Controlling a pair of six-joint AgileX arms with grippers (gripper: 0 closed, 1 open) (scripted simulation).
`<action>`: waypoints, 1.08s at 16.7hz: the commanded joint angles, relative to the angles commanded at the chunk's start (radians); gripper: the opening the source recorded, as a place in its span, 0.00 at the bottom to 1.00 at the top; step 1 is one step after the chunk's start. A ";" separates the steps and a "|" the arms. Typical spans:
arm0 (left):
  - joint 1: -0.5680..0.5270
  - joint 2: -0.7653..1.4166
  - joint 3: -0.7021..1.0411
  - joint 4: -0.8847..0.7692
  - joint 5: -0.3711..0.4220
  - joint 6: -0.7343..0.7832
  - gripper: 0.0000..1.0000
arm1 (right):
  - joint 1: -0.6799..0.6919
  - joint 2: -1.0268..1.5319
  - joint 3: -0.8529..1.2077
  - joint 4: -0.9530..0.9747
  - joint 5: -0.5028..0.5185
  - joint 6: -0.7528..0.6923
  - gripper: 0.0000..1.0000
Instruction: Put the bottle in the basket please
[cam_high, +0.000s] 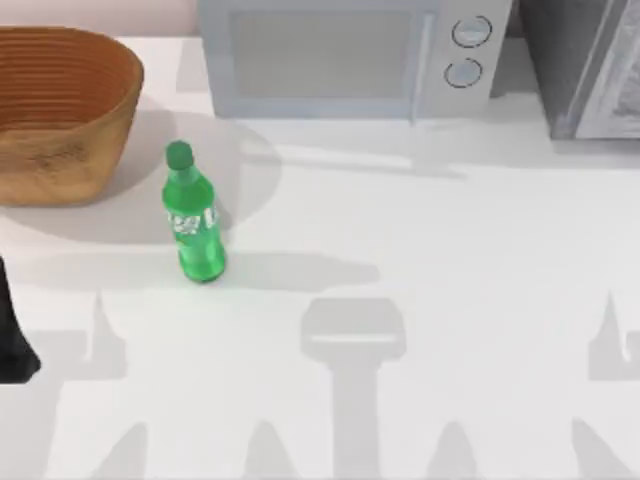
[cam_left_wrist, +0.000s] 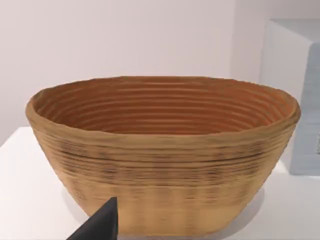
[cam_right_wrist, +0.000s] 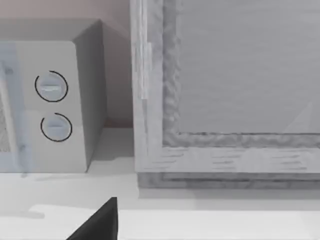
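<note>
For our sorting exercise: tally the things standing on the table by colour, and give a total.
Green: 1, the bottle
Light brown: 1, the basket
White or pale grey: 1, the microwave
Grey: 1, the cabinet-like unit
Total: 4

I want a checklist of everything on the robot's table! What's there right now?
Surface: white table, shadows across it.
Job's things: green bottle standing upright on the table, just right of the basket, not in it; the basket's inside holds nothing.
Clutter: nothing seen.
Grippers: left arm parked at the table's left edge; a dark fingertip in the left wrist view, another in the right wrist view.
Cables: nothing seen.
Surroundings: microwave at the back, grey cabinet at the back right.
</note>
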 joint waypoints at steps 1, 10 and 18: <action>0.000 0.000 0.000 0.000 0.000 0.000 1.00 | 0.000 0.000 0.000 0.000 0.000 0.000 1.00; -0.001 0.378 0.079 0.338 0.207 0.031 1.00 | 0.000 0.000 0.000 0.000 0.000 0.000 1.00; 0.008 1.268 0.197 0.962 0.517 0.079 1.00 | 0.000 0.000 0.000 0.000 0.000 0.000 1.00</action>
